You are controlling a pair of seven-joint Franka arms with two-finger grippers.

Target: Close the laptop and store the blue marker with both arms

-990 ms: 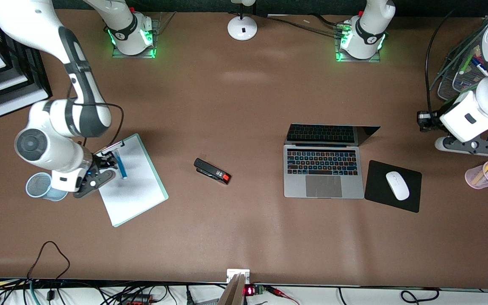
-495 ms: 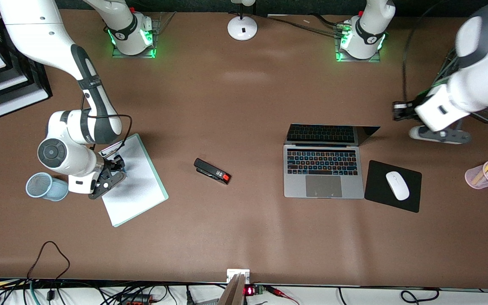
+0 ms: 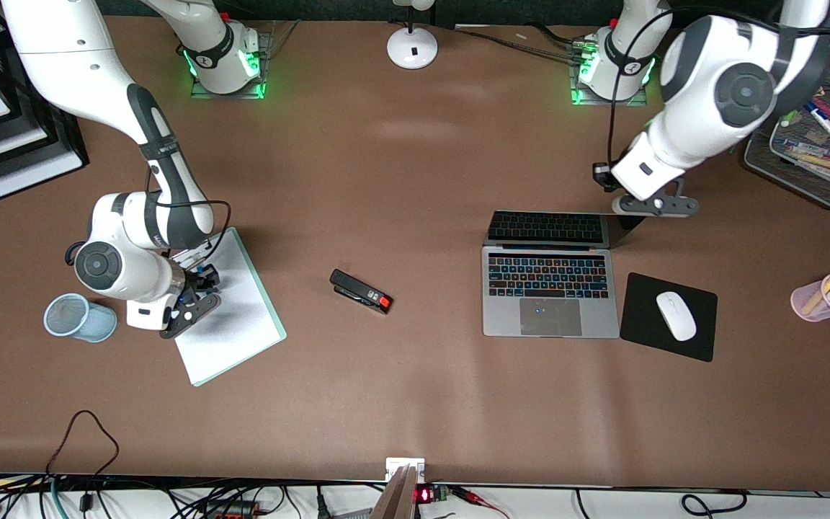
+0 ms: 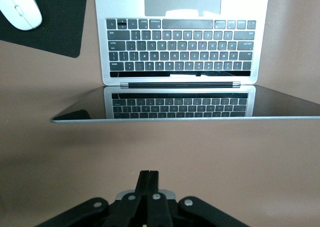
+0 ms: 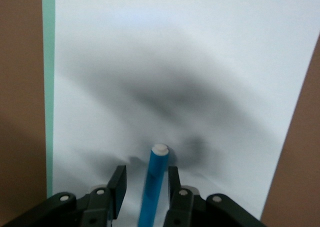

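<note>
two right gripper (image 5: 144, 187) fingers straddle the blue marker (image 5: 153, 187), unclenched, lengthwise; left gripper (image 4: 148, 179), clenched empty, faces the laptop (image 4: 180, 118) lid's top edge.

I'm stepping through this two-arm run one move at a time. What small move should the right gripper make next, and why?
Probably finish closing, then lift. In the right wrist view the blue marker stands between the right gripper's fingers, with a gap showing on at least one side, over the clipboard's white sheet. The laptop is open, and the shut left gripper hovers above its lid edge.
</note>
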